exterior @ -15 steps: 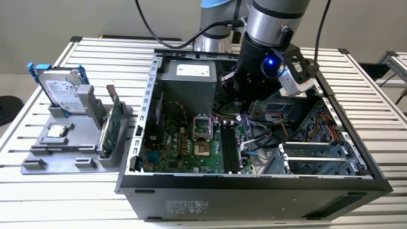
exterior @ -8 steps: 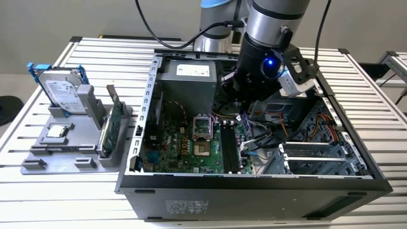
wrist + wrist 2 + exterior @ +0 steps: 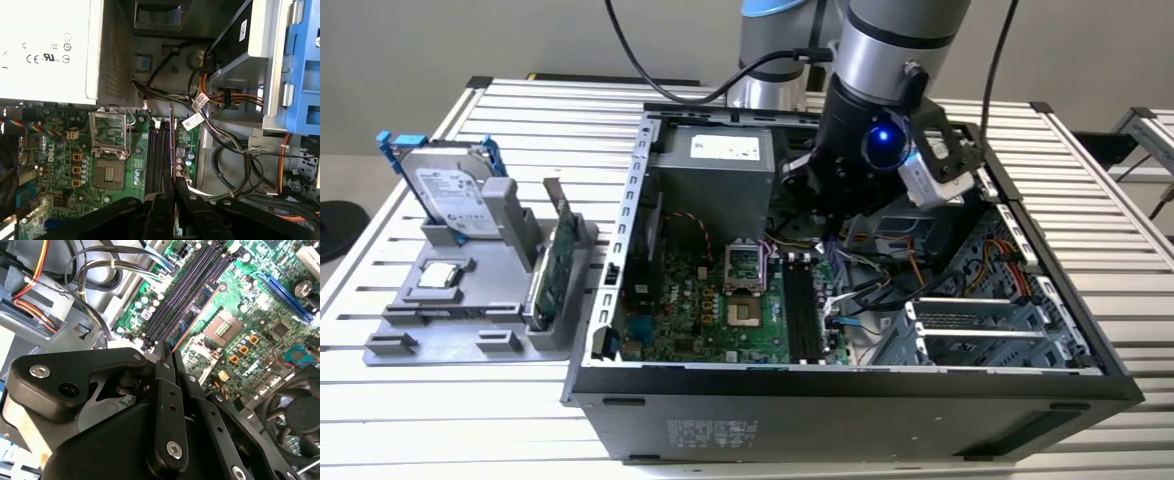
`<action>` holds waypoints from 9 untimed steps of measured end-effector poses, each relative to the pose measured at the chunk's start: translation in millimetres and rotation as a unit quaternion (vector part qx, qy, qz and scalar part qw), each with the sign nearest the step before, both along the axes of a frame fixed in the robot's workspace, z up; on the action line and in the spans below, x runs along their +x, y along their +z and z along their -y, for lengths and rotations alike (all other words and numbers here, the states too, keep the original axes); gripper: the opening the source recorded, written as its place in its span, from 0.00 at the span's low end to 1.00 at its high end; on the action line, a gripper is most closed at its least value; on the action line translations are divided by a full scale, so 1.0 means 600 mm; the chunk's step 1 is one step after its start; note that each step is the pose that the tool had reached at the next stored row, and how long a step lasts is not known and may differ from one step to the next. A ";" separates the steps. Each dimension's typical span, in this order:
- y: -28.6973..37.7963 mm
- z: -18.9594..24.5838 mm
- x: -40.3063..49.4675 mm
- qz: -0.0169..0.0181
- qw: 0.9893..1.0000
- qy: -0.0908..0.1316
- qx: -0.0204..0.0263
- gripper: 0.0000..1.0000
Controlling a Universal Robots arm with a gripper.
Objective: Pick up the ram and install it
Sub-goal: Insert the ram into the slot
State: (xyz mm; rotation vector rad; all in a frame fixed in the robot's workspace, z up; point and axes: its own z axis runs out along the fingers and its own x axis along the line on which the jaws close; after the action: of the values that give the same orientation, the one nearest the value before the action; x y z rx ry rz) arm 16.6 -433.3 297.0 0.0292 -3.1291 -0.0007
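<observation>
A: Where is the ram (image 3: 173,145) now?

B: In the hand (image 3: 169,351), down inside the open computer case (image 3: 1067,372). Both wrist views show the two black fingers (image 3: 186,189) closed narrow on the stick's middle, with the stick reaching out over the bank of black memory slots (image 3: 156,155) on the green motherboard (image 3: 60,165). It stands on edge, running along the slots.

A: Is it seated?

B: I can't tell. In the second wrist view its lower edge looks level with the slot nearest the processor socket (image 3: 225,327), but whether it has gone in or only rests above is not clear.

A: How would you do this step well?

B: Keep the stick parallel to the slot and square over it, so both ends go down together. I'd judge a tilt the main risk: one corner could catch on the slot's end clip. The bundle of cables (image 3: 225,150) lies just beside the slots, so the arm (image 3: 894,50) should stay clear of them.

A: What is hard to see?

B: In the exterior view the arm's wrist covers the hand and the stick. The slot clips are too small to judge. On the table (image 3: 454,420) outside the case, the hard drive (image 3: 451,188) and green card (image 3: 558,272) stand in their grey holder (image 3: 447,320).
</observation>
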 end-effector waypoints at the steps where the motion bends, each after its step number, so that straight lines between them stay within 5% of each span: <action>1: -0.002 0.0000 0.000 0.000 1.000 -0.005 0.000 0.00; 9: -0.015 0.0004 0.000 0.000 0.999 -0.038 0.000 0.00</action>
State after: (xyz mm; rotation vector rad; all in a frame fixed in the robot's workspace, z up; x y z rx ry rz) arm 16.7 -433.6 288.0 -0.0912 -3.1279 -0.0016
